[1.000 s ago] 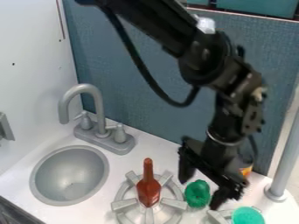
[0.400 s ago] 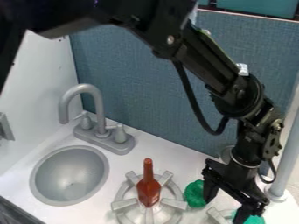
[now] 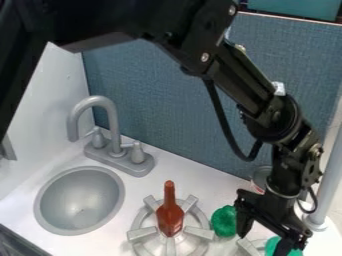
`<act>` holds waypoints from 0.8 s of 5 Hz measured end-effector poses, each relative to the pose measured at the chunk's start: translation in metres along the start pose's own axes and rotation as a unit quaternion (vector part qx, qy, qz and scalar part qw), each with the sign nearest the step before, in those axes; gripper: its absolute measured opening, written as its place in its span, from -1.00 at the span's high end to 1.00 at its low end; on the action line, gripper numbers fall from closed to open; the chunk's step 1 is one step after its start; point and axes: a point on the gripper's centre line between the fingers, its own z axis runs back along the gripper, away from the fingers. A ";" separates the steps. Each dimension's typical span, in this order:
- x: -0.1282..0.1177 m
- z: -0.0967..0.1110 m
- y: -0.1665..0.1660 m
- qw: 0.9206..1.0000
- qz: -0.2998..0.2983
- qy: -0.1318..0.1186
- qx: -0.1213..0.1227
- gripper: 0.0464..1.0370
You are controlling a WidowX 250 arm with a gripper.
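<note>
the rounded green object (image 3: 224, 221) looks bumpy, sitting right of the reddish bottle (image 3: 169, 216); the gripper (image 3: 264, 239), fingers spread apart, has moved further right since earlier.

Scene's bright overall, w/ soft, diffuse light; exact source dir. can't be told. White counter (image 3: 204, 177) is v. bright, nearly washed out in spots, & the side wall (image 3: 53, 95) is pale too. Arm (image 3: 127, 20) goes almost black up top (detail mostly lost, bar a few glints on bolts (image 3: 205, 57)), & gripper (image 3: 262, 243) is dark vs. counter. Blue panel (image 3: 160, 100) is fairly evenly lit, mid-tone. Sink basin (image 3: 80, 200) has gentle shading; faucet (image 3: 112, 117), soft highlights.
</note>
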 end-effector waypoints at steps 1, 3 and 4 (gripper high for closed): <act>-0.005 -0.012 0.000 1.000 0.012 0.015 0.002 -0.23; -0.008 -0.015 -0.001 0.999 0.029 0.017 -0.006 0.71; -0.010 -0.009 -0.007 0.998 -0.011 0.041 -0.039 0.84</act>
